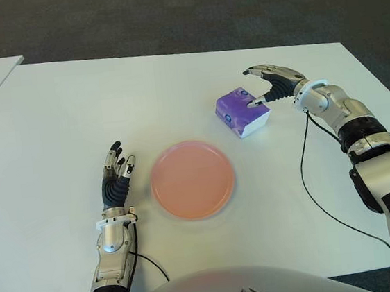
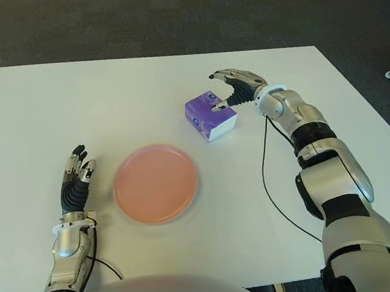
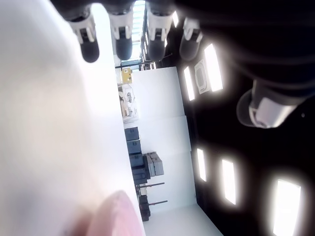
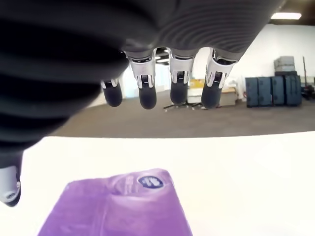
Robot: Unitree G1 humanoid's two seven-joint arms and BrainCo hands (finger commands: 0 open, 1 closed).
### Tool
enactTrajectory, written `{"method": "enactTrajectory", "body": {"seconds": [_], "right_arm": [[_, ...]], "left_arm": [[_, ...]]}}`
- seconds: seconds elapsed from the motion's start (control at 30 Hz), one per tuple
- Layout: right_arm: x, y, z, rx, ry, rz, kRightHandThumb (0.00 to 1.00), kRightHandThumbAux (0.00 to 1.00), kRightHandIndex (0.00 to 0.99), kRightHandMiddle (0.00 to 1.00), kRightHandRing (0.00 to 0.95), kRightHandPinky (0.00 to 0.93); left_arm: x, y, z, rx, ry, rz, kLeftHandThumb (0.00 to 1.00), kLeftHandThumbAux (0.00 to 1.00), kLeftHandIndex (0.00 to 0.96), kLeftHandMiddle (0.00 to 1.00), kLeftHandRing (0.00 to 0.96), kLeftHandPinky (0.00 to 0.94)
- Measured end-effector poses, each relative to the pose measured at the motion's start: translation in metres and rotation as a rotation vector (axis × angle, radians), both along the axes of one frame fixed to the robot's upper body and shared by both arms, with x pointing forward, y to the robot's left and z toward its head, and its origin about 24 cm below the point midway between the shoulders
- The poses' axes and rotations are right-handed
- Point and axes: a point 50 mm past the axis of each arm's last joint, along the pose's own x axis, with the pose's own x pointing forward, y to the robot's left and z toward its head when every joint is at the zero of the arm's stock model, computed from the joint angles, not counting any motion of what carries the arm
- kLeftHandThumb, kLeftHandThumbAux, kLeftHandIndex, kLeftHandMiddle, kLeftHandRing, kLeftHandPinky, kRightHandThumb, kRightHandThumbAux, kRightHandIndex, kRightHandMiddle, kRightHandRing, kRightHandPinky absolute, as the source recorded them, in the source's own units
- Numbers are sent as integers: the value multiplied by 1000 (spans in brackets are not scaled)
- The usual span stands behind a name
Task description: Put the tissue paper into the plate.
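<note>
Right hand (image 1: 267, 85) over purple tissue pack (image 1: 243, 114), fingers (image 4: 179, 92) spread, nothing held; close squarely across pack sides. Left hand (image 1: 116, 176) open beside pink plate (image 1: 192, 180).

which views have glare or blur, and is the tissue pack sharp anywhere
Left wrist view: ceiling lights blown out, plate edge a soft blur. Right wrist view: tissue pack slightly soft, right hand open above it. Eye views: even light, pack crisp, faint shadow under it; left hand idle left of the plate.
</note>
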Motion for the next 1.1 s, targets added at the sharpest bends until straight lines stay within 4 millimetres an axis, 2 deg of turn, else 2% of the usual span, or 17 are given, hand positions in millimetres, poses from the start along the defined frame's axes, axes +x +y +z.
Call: {"method": "enactTrajectory", "body": {"seconds": [0.33, 0.73, 1.1], "right_arm": [[-11, -6, -20, 20, 42, -18, 247, 392, 0, 0, 0, 0], [-12, -8, -15, 25, 18, -16, 251, 377, 0, 0, 0, 0], [-13, -8, -20, 20, 21, -20, 239, 392, 0, 0, 0, 0]], "left_arm": [[0, 1, 0, 4, 2, -6, 0, 415, 0, 0, 0, 0], [0, 1, 0, 7, 3, -15, 0, 415, 0, 0, 0, 0], [0, 1, 0, 10, 5, -21, 0, 417, 0, 0, 0, 0]]}}
